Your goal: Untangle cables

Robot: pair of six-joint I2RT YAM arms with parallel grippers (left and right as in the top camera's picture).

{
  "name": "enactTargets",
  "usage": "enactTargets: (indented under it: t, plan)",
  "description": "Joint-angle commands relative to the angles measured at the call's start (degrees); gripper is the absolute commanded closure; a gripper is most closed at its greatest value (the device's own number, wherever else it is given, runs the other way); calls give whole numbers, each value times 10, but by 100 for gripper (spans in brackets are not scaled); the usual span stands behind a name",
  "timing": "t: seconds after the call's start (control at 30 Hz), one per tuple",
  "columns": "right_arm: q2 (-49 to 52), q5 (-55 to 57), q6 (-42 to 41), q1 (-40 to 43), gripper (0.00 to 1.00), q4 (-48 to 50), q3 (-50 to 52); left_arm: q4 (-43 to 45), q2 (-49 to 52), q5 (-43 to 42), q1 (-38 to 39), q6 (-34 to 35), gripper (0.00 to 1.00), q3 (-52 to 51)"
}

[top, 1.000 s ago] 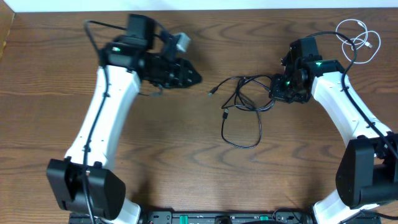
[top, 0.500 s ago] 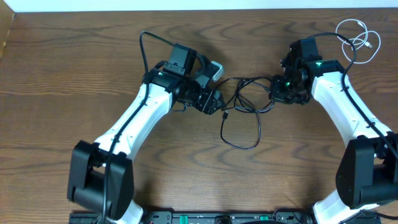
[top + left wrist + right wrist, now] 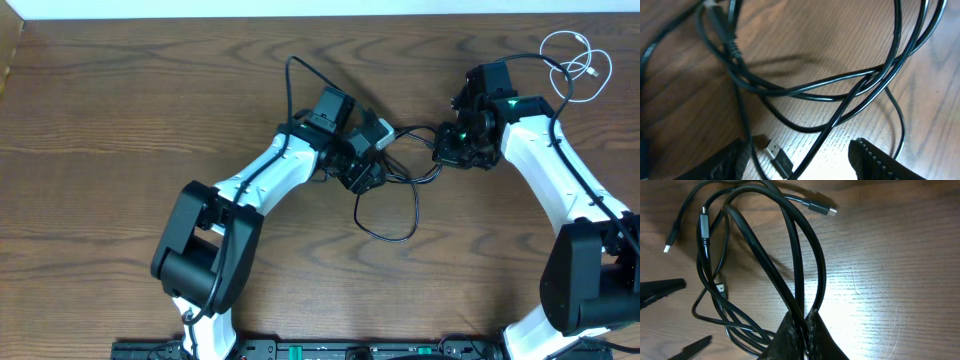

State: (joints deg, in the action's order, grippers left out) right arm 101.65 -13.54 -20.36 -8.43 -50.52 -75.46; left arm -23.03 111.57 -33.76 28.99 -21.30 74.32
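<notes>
Seen from overhead, the left gripper is stretched to the middle of the wooden table. Its tip is over the left side of the tangled black cables, while the right gripper sits at the tangle's right end. One long loop of the black cables hangs toward the table's near edge. The white cable lies coiled on its own at the far right corner, well apart from both grippers. From the left wrist, the left gripper shows its two dark fingers spread wide, gripping nothing. A small flat plug lies on the wood between them, and several black strands cross one another just beyond. From the right wrist, the right gripper is pinched together on a bunch of black strands. The strands fan out from the fingers in long loops across the wood. Plug ends lie at the far side, one to the right and one to the left.
</notes>
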Motion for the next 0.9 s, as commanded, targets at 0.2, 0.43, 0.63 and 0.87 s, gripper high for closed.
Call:
enactTargets:
  t: [0.2,0.43,0.63,0.87]
  plan:
    - [4,-8,3,-2,98,-3,2,6,37,34,6,-81,39,-1]
    - [4,-8,3,-2,98,-2,2,48,49,34,6,-51,93,3]
    - [4,30,-11,-2,98,-1,2,51,-70,109,-19,170,93,26]
    - [4,50,-30,-2,99,-1,3,8,-251,124,-94,311,92,26]
